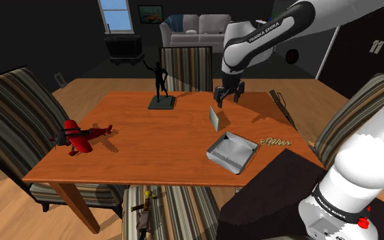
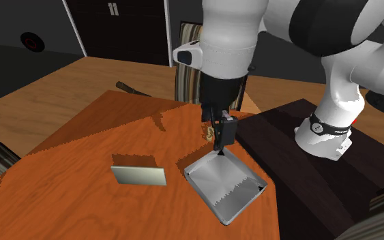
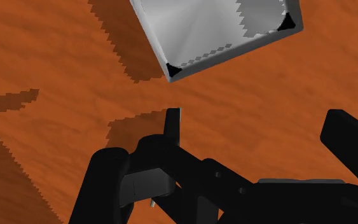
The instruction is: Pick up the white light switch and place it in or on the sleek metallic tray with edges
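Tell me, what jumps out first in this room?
The big white arm reaches over the wooden table, its black gripper open near a shiny tray. A red toy plane sits at the shoulder view's left, and a black figurine stands at the far edge.

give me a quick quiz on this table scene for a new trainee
1. True or false: the gripper is open.
2. Fill in: the tray holds ___.
3. Where is the switch? A in the tray, B on the table, C in the gripper.

Key: 1 true; 2 nothing; 3 B.
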### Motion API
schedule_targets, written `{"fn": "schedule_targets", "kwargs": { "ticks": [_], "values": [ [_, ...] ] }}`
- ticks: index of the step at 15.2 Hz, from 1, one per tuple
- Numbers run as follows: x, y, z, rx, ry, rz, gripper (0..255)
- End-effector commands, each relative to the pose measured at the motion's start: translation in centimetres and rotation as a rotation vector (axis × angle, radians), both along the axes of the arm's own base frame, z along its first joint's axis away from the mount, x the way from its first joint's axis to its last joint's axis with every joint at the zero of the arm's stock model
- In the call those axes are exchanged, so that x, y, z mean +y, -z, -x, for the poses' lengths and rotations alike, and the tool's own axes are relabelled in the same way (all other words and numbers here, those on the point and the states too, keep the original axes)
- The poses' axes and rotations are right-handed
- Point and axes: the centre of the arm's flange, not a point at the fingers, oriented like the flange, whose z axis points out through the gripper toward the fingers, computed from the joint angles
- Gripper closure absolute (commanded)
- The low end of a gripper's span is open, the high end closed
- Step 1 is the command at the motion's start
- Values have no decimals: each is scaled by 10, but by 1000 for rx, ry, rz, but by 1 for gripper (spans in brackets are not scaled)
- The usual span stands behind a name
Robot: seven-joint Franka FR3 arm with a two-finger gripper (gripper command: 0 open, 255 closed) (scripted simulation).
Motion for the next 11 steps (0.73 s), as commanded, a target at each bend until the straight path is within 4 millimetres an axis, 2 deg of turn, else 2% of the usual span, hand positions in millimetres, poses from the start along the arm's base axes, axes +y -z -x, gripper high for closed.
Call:
{"fn": "schedule_targets", "kwargs": {
  "ticks": [1, 11],
  "values": [
    [-10, 19, -16, -9, 37, 0, 0],
    [-63, 104, -97, -49, 214, 1, 0]
  ]
}}
